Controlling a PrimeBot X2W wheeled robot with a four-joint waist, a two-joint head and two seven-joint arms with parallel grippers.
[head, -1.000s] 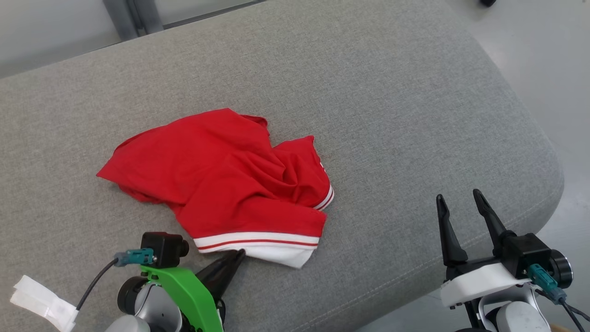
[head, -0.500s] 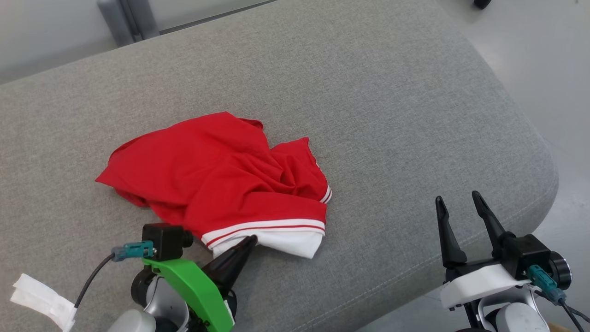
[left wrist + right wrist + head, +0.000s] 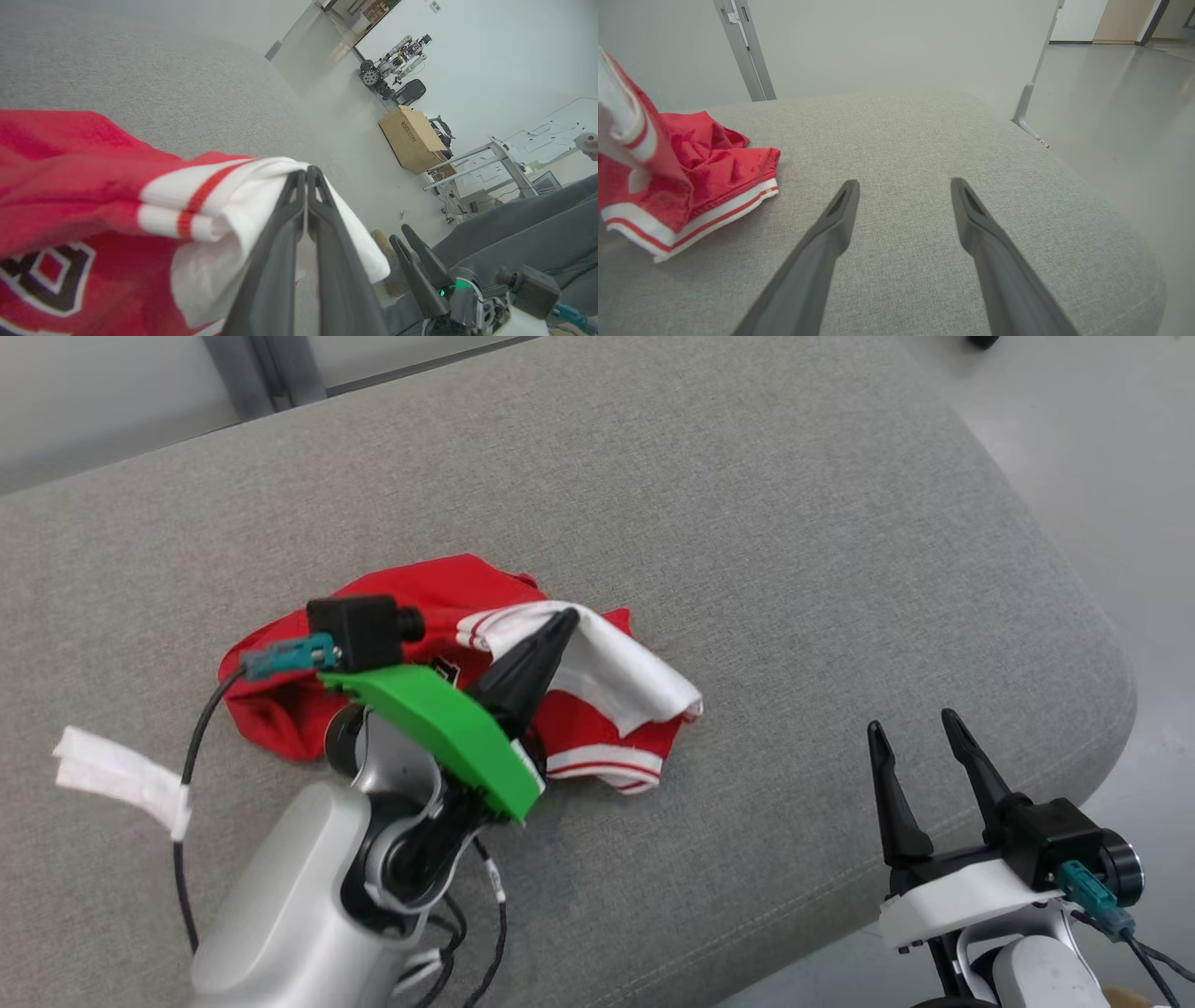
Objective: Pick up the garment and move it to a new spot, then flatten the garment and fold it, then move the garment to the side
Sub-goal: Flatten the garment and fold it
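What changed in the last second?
Left gripper closed its jaws on the garment at its white near hem, then lifted that hem up and away over the red pile. Right gripper stayed put, jaws open; the rest of the garment stayed on the grey cushion.

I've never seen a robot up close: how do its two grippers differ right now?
The left gripper has jaws shut on the red garment; the right gripper has jaws open and empty. The left wears a green bracket, the right a white bracket. Both have two long dark fingers.

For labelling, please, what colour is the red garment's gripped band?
White fabric band, one red stripe; clearest in left wrist view.
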